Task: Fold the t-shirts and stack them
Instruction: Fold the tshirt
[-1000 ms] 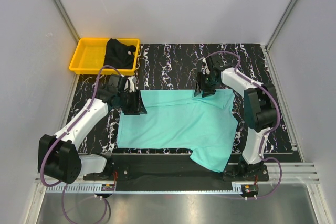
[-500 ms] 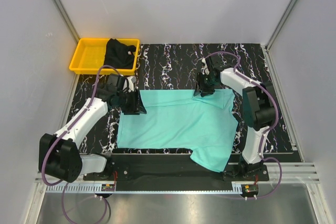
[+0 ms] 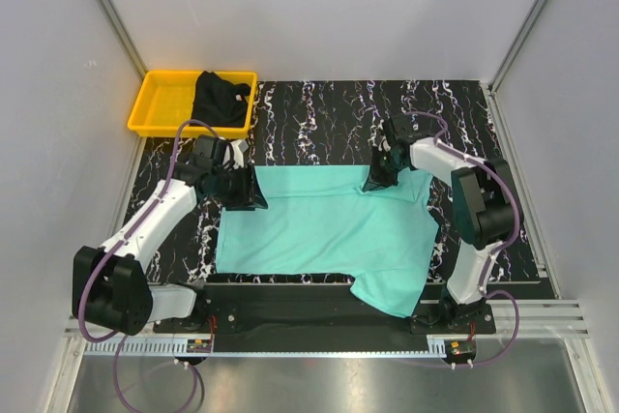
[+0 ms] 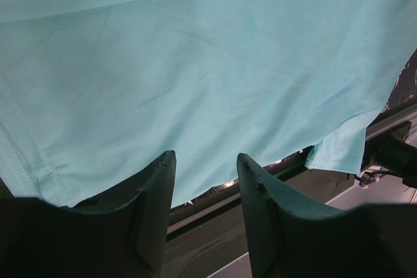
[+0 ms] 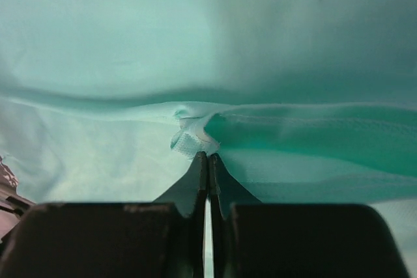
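Observation:
The turquoise-teal t-shirt lies spread flat on the table, one sleeve hanging over the near edge. My right gripper is in from the shirt's far edge. In the right wrist view it is shut on a puckered fold of the teal cloth beside a small white label. My left gripper hovers at the shirt's far left corner. In the left wrist view it stands open over the teal cloth, with nothing between its fingers. The black t-shirt lies crumpled in the yellow tray.
A black marbled mat covers the table under the shirt. The yellow tray stands at the far left corner. White walls close in the left, back and right sides. A metal rail with the arm bases runs along the near edge.
My right gripper has shut on a fold in from the teal shirt's far edge, and its wrist has swung a little to the right. The left arm has not moved.

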Controlling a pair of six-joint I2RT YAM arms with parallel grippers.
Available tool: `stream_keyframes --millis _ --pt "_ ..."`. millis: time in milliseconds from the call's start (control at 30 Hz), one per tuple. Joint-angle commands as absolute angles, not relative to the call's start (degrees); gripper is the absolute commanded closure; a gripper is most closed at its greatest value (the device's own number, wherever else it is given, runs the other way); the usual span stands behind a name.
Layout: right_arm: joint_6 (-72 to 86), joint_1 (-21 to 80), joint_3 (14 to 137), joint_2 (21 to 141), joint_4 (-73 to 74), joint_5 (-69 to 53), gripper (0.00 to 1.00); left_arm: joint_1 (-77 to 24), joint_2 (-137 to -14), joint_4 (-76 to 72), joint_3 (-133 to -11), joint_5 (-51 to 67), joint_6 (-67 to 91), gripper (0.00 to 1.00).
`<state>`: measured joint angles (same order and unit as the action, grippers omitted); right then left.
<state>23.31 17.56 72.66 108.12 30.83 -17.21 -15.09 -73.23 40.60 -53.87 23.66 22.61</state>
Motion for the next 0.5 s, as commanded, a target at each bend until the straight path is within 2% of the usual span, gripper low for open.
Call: stream_keyframes --millis 0,467 --pt "28.82 17.49 69.09 101.00 29.88 -17.05 0.98 -14.59 -72.86 39.20 -54.58 25.31 21.53 0.52" --pt "40.95 21.97 60.57 95.63 27.33 -16.44 0.95 -14.06 -73.48 38.41 -53.35 25.23 21.53 0.52"
